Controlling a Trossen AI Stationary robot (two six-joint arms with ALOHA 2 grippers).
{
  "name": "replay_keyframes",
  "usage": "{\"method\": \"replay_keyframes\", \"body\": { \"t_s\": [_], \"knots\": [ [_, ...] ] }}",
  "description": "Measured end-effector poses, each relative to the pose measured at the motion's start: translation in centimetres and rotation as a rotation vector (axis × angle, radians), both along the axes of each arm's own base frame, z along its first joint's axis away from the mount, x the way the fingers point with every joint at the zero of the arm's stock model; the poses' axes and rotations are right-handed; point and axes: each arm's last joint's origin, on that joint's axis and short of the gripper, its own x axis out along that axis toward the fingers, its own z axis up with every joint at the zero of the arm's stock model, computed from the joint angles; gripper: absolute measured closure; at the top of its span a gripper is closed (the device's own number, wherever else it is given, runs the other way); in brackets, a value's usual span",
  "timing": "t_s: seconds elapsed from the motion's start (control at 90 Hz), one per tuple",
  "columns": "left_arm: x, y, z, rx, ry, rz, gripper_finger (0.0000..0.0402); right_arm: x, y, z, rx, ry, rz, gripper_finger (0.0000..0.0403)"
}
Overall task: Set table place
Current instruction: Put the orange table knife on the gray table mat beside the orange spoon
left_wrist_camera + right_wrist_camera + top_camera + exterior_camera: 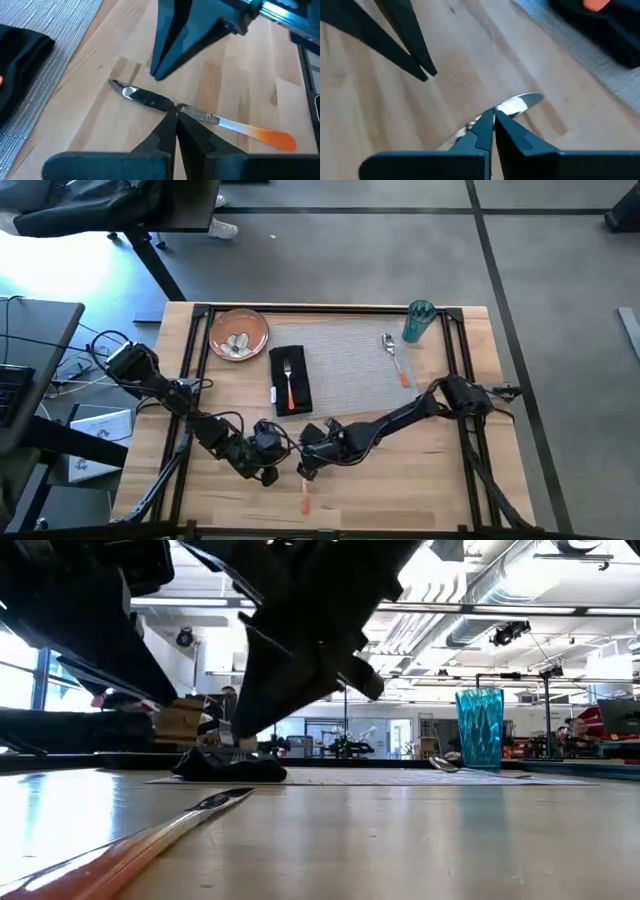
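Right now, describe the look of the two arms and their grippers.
Both arms are dark, nearly black, built of jointed segments with bulky rounded joints. The left gripper and the right gripper each carry two long, flat, tapering dark fingers set on a broad block. No markings show on them.

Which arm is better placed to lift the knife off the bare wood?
Left, narrowly: the left gripper is closed at the knife mid-length. The right gripper is closed near its blade tip.
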Motion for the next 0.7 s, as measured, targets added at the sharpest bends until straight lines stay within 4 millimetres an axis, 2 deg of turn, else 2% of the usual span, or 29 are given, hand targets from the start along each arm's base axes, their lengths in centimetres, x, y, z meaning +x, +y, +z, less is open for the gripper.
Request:
{"method": "replay_keyframes", "body": {
  "t_s": [0.089,0.167,0.267,0.322,0.456,0.6,0.7],
  "knots": [
    [0.0,0.0,-0.1,0.016,0.001,-0.013,0.0402,-0.8,0.9,-1.5,-0.008,-0.055,0.07,0.0403],
    [-0.1,0.1,-0.1,0.04,0.004,-0.027,0.0402,-1.4,1.4,-2.9,0.04,-0.174,0.145,0.0403],
    [0.0,0.1,-0.1,0.053,0.002,-0.037,0.0402,-1.9,1.3,-3.8,0.088,-0.367,0.214,0.0403],
    [0.0,0.2,-0.1,0.066,0.009,-0.042,0.0402,-2.3,1.0,-4.1,0.078,-0.419,0.233,0.0403],
    [0.2,0.4,-0.3,0.094,0.013,-0.052,0.0402,-2.6,0.0,-5.0,0.077,-0.408,0.235,0.0403],
    [0.6,0.7,-1.4,0.09,0.067,-0.071,0.0402,-2.3,-1.0,-5.1,-0.044,-0.384,0.336,0.0403],
    [0.6,0.6,-2.0,0.093,0.093,-0.081,0.0402,-2.1,-1.5,-5.1,-0.047,-0.382,0.373,0.0403]
  ]
}}
